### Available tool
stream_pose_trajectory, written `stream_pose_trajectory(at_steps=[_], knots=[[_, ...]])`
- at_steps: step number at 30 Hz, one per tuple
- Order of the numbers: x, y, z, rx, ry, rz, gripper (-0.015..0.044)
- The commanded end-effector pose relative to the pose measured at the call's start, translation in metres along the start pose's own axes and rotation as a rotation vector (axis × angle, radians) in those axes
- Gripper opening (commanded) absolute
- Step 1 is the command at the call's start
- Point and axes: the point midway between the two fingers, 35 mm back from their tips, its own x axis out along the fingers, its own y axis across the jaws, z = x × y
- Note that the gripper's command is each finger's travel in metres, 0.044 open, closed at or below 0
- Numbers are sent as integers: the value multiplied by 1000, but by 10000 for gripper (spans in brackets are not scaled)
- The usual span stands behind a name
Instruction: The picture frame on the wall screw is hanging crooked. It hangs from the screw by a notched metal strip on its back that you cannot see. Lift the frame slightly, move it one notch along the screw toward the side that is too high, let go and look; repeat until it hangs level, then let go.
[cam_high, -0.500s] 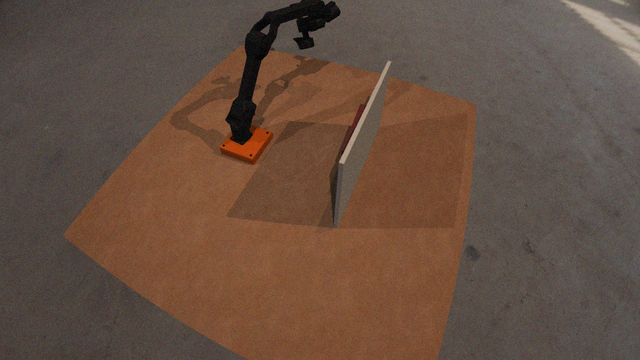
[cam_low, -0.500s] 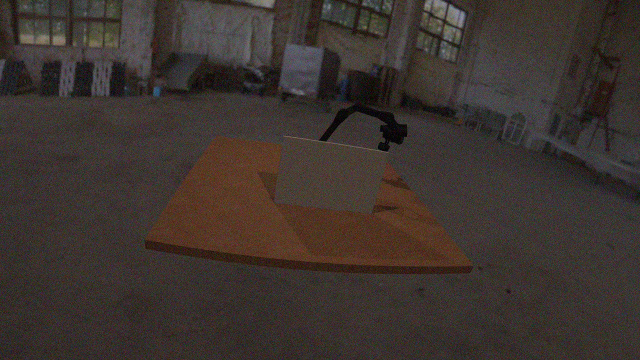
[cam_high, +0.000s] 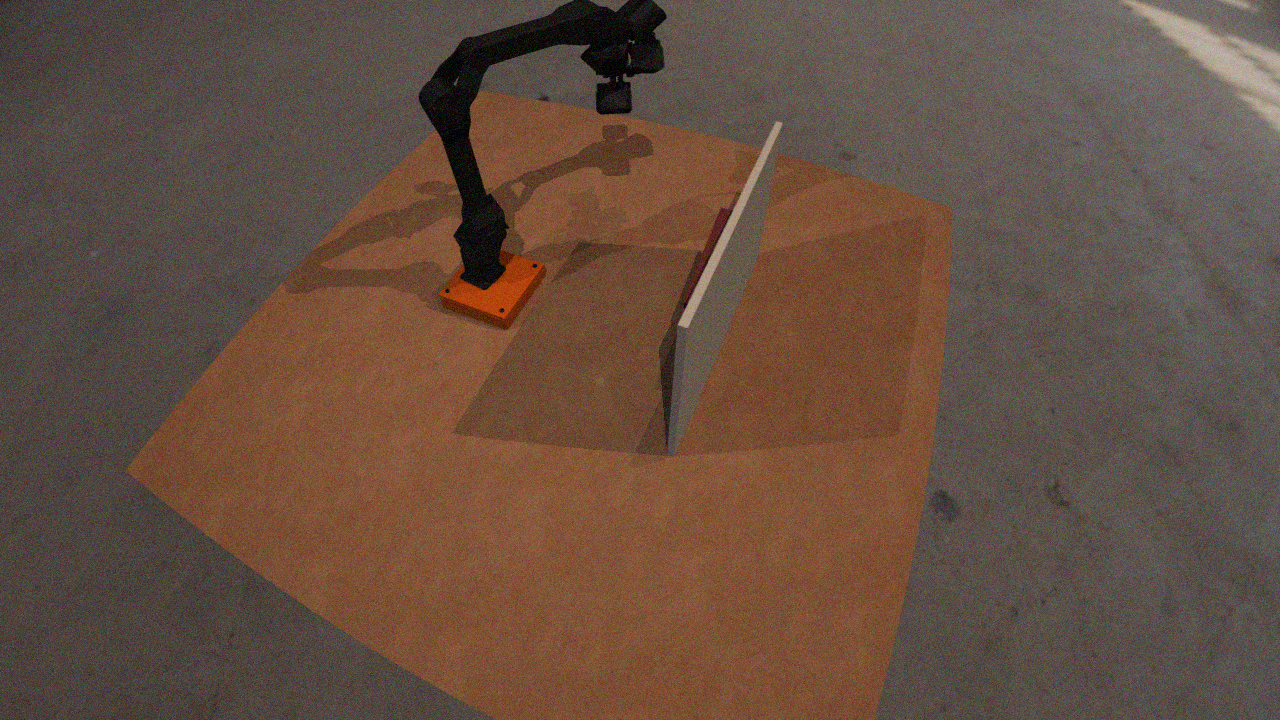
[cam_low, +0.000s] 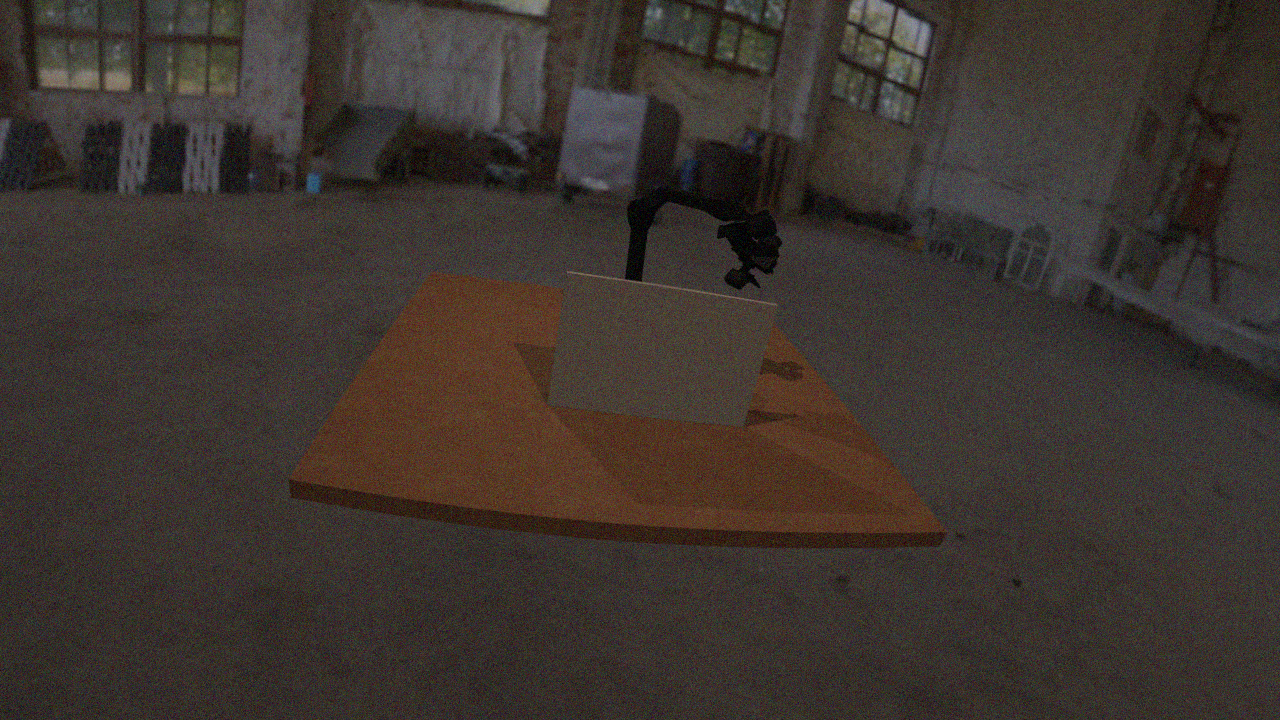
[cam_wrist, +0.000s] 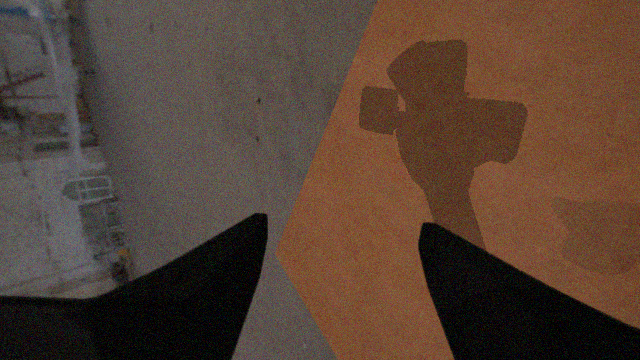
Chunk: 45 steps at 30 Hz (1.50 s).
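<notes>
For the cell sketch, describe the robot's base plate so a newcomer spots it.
On the large orange-brown tabletop stands an upright pale flat panel. In the top view, left of it, the jointed black arm rises from a small, low, squarish plate. Its vivid orange, brighter than the tabletop, and dark dots near its corners set it apart.
</notes>
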Motion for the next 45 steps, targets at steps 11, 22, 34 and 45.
stream_pose_trajectory(at_steps=[11,22,34,45], knots=[[-125,-119,6,512,-912,74,260],[-199,-218,-34,843,-1628,485,260],[-216,-249,-52,903,-1838,690,260],[-216,-249,-52,903,-1838,690,260]])
